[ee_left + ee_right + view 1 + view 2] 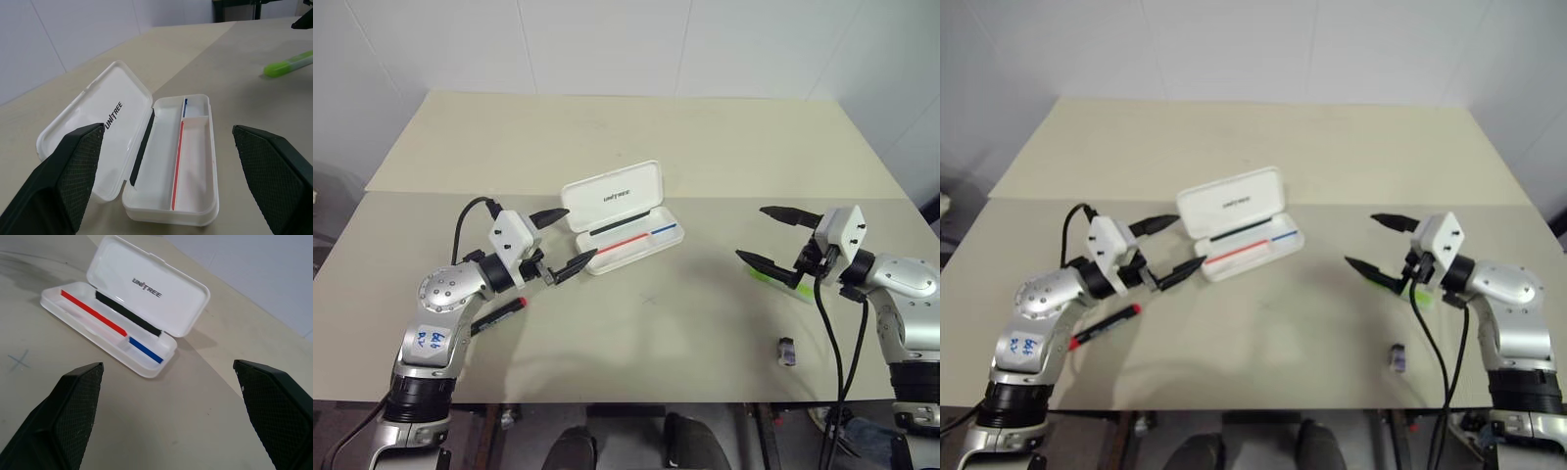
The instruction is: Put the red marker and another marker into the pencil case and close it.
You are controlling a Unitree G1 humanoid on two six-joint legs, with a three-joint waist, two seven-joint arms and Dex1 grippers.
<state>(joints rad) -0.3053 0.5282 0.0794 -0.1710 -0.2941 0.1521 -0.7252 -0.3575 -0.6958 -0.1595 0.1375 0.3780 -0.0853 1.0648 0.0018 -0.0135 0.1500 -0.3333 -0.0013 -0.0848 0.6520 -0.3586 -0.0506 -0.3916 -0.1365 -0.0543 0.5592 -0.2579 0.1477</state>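
Observation:
The white pencil case (612, 193) lies open mid-table, lid tipped back, with a red-and-blue stripe in its tray. My left gripper (579, 234) hovers open just left of the case, pointing at it, and its wrist view looks into the empty tray (166, 215). The red marker (499, 315) lies on the table under my left forearm. The green marker (771, 277) lies at the right, partly hidden behind my right gripper (750, 231). That gripper is open with nothing between its fingers, and it faces the case (161, 303) from well to the right.
A small grey-purple stub (787, 351) lies near the front right of the beige table (685, 323). Black cables hang from both wrists. A seam crosses the table behind the case. A white wall stands beyond the far edge.

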